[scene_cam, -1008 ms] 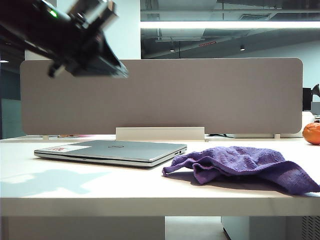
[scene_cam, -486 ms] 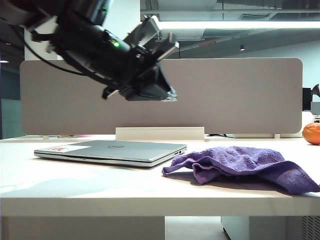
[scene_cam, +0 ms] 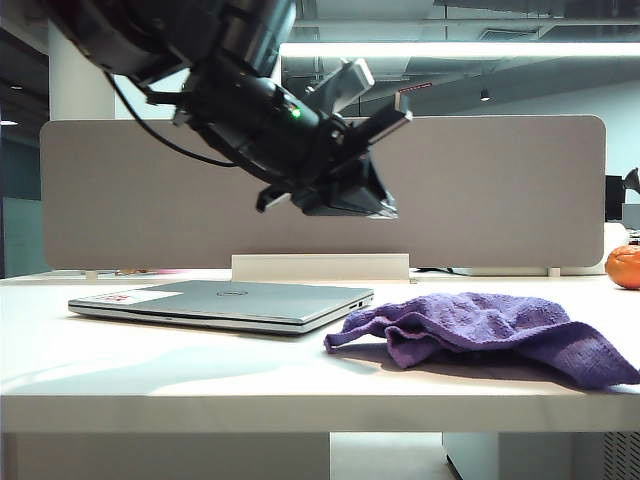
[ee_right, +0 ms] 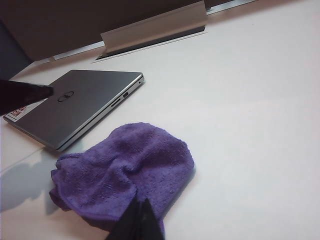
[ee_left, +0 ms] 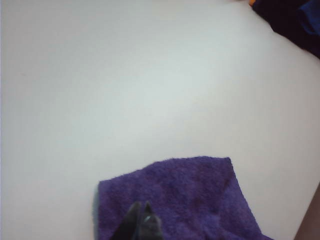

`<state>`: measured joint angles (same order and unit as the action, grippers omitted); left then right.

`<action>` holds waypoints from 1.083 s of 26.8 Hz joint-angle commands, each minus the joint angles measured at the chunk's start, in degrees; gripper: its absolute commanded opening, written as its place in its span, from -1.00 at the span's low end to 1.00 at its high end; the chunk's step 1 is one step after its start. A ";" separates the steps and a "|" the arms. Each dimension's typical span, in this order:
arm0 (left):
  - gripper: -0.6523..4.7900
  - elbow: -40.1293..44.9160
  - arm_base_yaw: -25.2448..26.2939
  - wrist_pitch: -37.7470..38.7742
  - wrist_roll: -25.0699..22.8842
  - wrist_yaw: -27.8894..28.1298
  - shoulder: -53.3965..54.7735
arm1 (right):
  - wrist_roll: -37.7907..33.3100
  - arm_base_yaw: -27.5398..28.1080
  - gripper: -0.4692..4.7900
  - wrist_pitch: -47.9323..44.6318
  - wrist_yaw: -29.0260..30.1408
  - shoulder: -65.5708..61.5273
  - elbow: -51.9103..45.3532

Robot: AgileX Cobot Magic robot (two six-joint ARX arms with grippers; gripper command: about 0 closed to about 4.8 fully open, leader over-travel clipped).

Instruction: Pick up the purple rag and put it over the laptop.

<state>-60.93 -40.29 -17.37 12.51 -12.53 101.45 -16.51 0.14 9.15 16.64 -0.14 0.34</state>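
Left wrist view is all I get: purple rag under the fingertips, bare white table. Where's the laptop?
Observer: The laptop lies closed on the table, right beside the purple rag, on its left in the exterior view.
Operator: Is the left gripper down on the rag?
Observer: No. The left gripper hangs shut, well above the table, over the rag's laptop-side end.
Operator: Right arm in the way?
Observer: The right gripper does not show in the exterior view. Its own wrist view shows its tips shut, with the rag and the laptop both ahead of them.
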 commanded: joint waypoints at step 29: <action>0.82 -2.99 -9.64 9.07 -6.56 10.45 9.05 | 0.07 -0.04 -0.74 -0.39 -0.11 0.04 -0.20</action>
<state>-63.77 -49.84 -8.10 7.09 -3.99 110.19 -16.49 0.14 9.13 16.58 -0.14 0.34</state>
